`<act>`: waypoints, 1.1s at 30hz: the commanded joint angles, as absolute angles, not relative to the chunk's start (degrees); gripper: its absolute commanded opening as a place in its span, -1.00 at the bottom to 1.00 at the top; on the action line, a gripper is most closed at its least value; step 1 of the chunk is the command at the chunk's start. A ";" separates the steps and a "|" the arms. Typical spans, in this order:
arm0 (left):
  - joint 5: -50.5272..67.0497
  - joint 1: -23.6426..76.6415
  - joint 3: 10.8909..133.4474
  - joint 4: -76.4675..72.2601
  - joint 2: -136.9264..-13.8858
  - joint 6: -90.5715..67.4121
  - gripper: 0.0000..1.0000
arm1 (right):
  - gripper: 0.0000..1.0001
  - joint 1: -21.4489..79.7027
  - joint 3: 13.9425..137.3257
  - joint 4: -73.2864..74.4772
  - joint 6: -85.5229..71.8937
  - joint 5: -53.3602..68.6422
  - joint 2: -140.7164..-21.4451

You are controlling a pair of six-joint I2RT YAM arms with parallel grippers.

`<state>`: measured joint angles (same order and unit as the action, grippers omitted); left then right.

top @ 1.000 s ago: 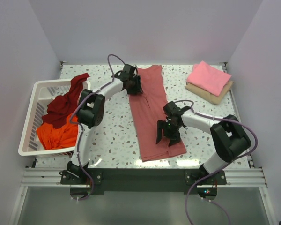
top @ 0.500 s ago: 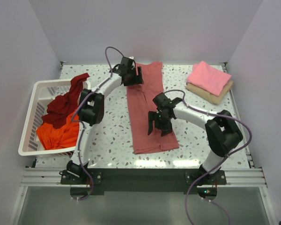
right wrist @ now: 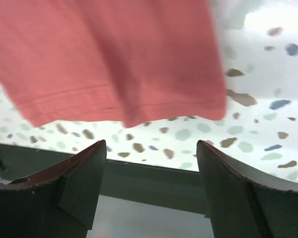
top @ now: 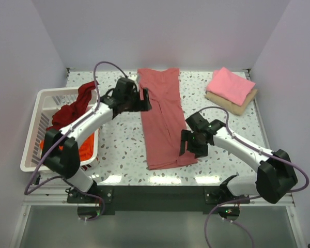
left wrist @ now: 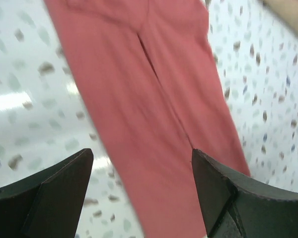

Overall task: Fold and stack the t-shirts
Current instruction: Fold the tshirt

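Note:
A dusty rose-red t-shirt (top: 161,119) lies flat mid-table, folded lengthwise into a long strip running from the back edge toward the front. My left gripper (top: 144,101) hovers open just off the strip's upper left edge; the left wrist view shows the rose cloth (left wrist: 139,89) under the wide-apart left gripper (left wrist: 141,191), nothing held. My right gripper (top: 189,147) is open at the strip's lower right corner; in the right wrist view the hem (right wrist: 114,99) lies beyond the empty right gripper (right wrist: 151,171). A bright pink folded t-shirt (top: 230,84) sits at the back right.
The pink shirt rests on a tan folded cloth (top: 236,105). A white slatted basket (top: 35,129) at the left holds a dark maroon t-shirt (top: 72,109) and an orange t-shirt (top: 66,148). The table's dark front rail (right wrist: 154,181) runs just beyond the hem.
My left gripper opened, let go of the shirt's top and drew back to the left. My right gripper rose off the cloth. The strip now lies straighter.

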<state>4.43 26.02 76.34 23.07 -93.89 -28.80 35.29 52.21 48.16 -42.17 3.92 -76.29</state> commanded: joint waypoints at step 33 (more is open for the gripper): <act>1.05 45.87 42.80 22.50 -77.33 -50.97 0.69 | -0.17 22.59 39.19 38.85 -37.62 8.17 -78.92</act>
<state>1.13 43.70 40.34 24.53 -75.31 -49.01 22.48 39.38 37.87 -38.04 5.80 -79.33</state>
